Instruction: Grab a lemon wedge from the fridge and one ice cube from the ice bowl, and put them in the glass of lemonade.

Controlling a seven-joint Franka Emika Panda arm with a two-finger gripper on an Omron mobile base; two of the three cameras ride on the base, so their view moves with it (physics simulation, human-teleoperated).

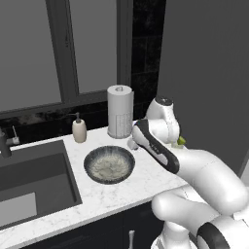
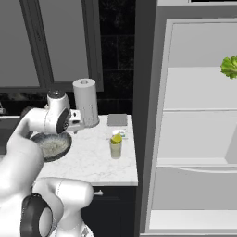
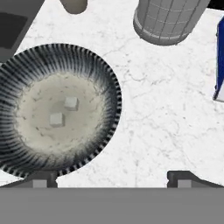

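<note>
The robot's two-finger gripper hangs above the white marble counter with its dark fingertips spread wide and nothing between them. Seen from the hand, the wide, shallow, dark grey speckled ice bowl lies just beyond and to the left of the fingers, so the coming reach appears to turn on a shift leftward and down into its whitish hollow. Two small pale ice cubes sit close together near the bowl's centre, too blocky to show a long axis. Beyond the bowl stands the grey cylindrical paper towel roll; to the roll's left sits the beige soap dispenser. From the right base camera, the small clear glass of pale yellow-green lemonade stands to the right of the bowl, near the counter's edge, with a tiny yellow-green lemon wedge apparently already at its rim. Farther right, the tall grey fridge stands open, a frilly green leafy vegetable on an upper white shelf.
</note>
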